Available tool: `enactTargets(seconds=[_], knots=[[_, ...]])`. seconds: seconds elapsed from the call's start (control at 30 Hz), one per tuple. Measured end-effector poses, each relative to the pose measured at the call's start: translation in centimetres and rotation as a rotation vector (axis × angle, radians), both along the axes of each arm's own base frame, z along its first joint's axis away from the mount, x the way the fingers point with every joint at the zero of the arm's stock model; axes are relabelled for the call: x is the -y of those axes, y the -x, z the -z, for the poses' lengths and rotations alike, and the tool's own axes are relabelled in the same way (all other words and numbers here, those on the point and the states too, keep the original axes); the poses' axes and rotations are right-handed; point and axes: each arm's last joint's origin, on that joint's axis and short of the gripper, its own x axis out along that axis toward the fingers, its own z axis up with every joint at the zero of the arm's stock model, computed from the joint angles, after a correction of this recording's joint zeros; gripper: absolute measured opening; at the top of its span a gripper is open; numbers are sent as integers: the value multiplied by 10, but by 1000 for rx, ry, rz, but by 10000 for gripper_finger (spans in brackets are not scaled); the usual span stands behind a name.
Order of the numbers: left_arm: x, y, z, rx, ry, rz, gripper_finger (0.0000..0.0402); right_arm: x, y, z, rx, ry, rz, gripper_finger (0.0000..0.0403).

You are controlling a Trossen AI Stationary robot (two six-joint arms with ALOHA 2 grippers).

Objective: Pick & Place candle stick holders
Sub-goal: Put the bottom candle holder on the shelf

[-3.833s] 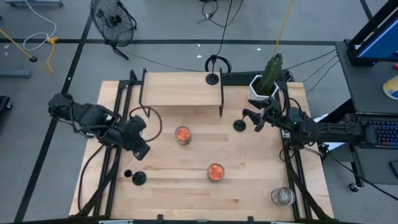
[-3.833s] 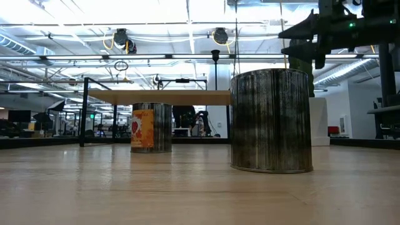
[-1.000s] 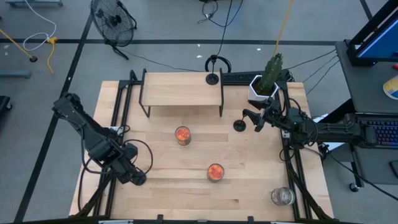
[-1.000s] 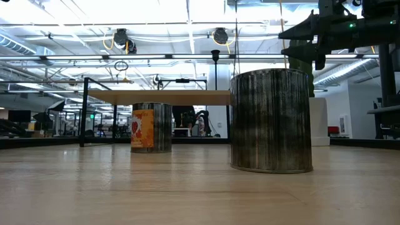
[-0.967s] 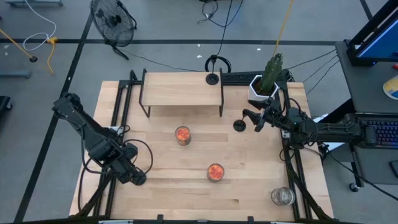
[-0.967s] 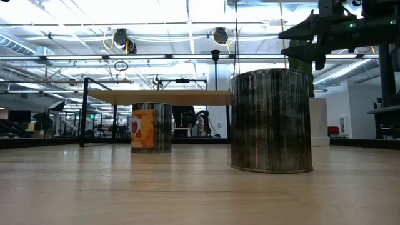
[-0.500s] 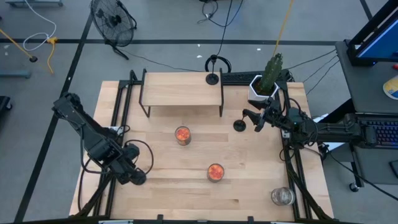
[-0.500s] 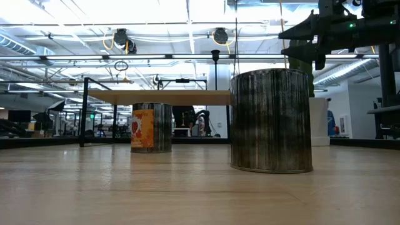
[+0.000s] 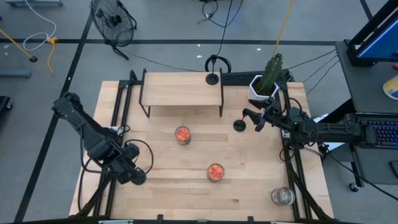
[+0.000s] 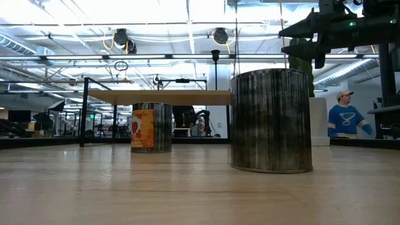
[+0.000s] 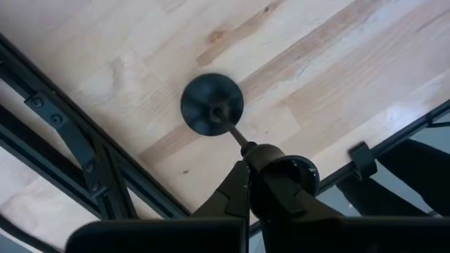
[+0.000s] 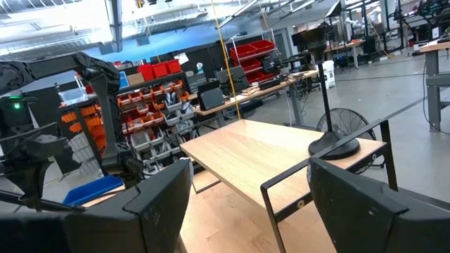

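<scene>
Three black candle stick holders show. One stands on the wooden shelf's far right corner (image 9: 212, 78), also seen in the right wrist view (image 12: 330, 144). One stands by its base on the table (image 9: 239, 126), just left of my open, empty right gripper (image 9: 250, 118), whose fingers stand wide apart in its wrist view (image 12: 246, 211). The third (image 11: 212, 104) is at the table's near left, under my left gripper (image 9: 135, 177), which is shut on its top. My left gripper holds the holder's small cup (image 11: 281, 169) at the top of the thin stem (image 11: 235, 133), pinched between its two fingers from above, pointing down. The holder stands upright below the fingers. Whether its round base (image 11: 204, 105) rests on the table, I cannot tell.
Two jars with orange contents (image 9: 182, 134) (image 9: 215, 172) stand mid-table, and a clear glass jar (image 9: 282, 196) stands near right. The wooden shelf (image 9: 180, 90) and a potted plant (image 9: 264, 84) are at the far edge. Black frame rails (image 11: 84, 151) run beside the held holder. A person (image 10: 347, 119) shows beyond the table.
Since the earliest frames my left gripper has gone toward the table's near edge and down onto the near-left holder; over the last second it has kept still there. A person has come into the low view at the right.
</scene>
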Motion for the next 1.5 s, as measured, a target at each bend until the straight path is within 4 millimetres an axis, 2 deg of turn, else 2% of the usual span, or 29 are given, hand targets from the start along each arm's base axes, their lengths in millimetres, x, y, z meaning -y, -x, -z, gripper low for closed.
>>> enactTargets(seconds=[0.33, 0.7, 0.93, 1.07, 1.3, 1.5], knots=[[-11, 6, -16, 124, 45, -52, 7, 0, 0, 0, -2, 0, 0, 274], [-37, -3, -64, 395, 31, -84, 7, 0, 0, 0, -2, 1, 0, 274], [-64, -13, -109, 604, -43, -97, 7, 0, 0, 0, -3, 1, 0, 274], [-84, -16, -129, 685, -103, -140, 7, 0, 0, 0, -3, 0, 0, 274], [-115, -24, -145, 777, -160, -153, 7, 0, 0, 0, -2, -2, 0, 274], [-138, -45, -150, 772, -171, -128, 6, 0, 0, 0, -1, -2, 0, 274]])
